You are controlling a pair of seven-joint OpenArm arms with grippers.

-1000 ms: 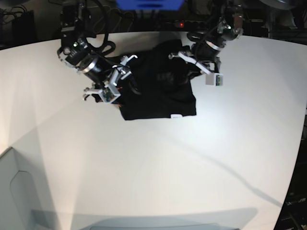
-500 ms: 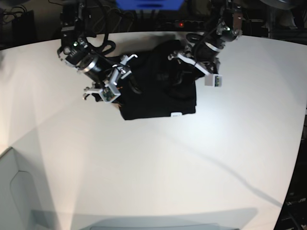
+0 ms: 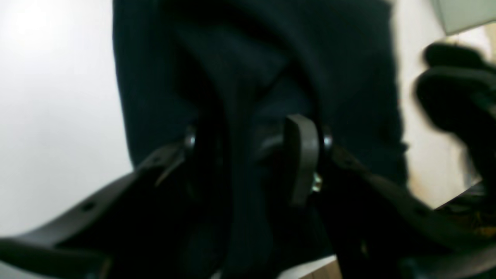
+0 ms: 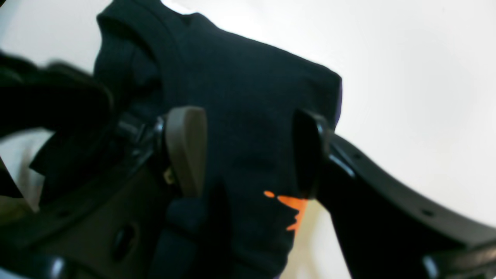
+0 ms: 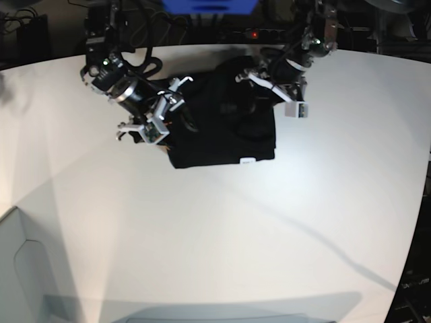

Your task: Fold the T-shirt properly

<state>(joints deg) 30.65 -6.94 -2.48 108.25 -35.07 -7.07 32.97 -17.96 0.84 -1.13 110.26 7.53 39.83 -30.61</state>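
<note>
White curved table [image 5: 269, 222] fills most of the base view — matte top, far edge arcs across the back. Light is uneven: brighter patch at the left, long thin diagonal shadows over the near half, a broad grey shadow band along the bottom. Pale grey panel [image 5: 17, 269] at the lower-left corner. Behind the table it's dark — tangled black cables [image 5: 145, 27], a blue object [image 5: 209, 5] at top centre, a small red indicator light [image 5: 253, 33].

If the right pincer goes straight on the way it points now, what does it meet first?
Most likely the T-shirt: in the right wrist view the black cloth fills the gap ahead of the open right pincer. How far the cloth lies from the tips is unclear.
</note>
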